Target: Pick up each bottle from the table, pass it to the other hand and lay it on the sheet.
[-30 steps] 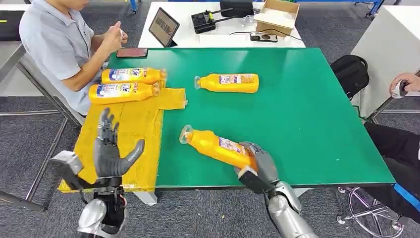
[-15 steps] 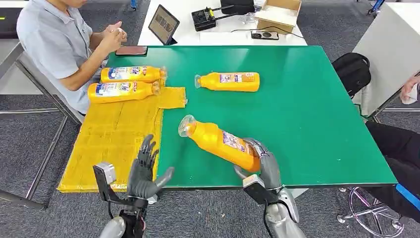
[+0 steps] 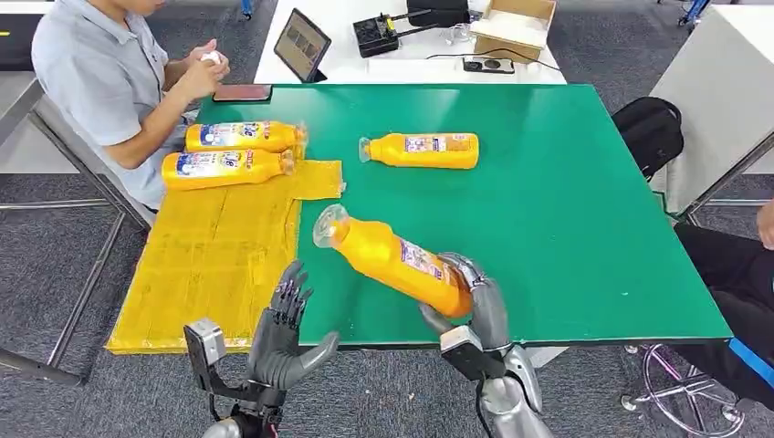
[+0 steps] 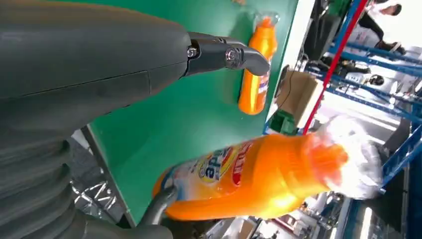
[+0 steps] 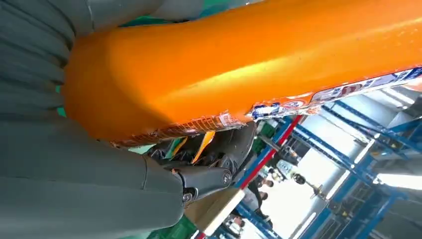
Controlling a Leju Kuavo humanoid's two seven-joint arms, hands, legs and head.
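Note:
My right hand (image 3: 475,306) grips the base of an orange bottle (image 3: 392,258) and holds it tilted above the green table (image 3: 566,210), clear cap toward the yellow sheet (image 3: 219,255). The right wrist view has that bottle (image 5: 239,64) pressed against the right hand (image 5: 74,164). My left hand (image 3: 283,333) is open at the table's near edge, fingers spread, a short way from the bottle. From the left wrist the held bottle (image 4: 259,179) lies close beyond the left hand (image 4: 99,74). Two bottles (image 3: 233,153) lie on the sheet's far end. Another bottle (image 3: 422,151) lies on the table.
A person in a grey shirt (image 3: 100,82) sits at the far left corner beside a phone (image 3: 243,93). A white table behind holds a tablet (image 3: 302,45) and a cardboard box (image 3: 513,22). A black bag (image 3: 646,135) sits to the right.
My right hand has lifted the bottle off the table and carried it a little leftward. My left hand has swung in from over the sheet to the table's near edge, closer to the bottle.

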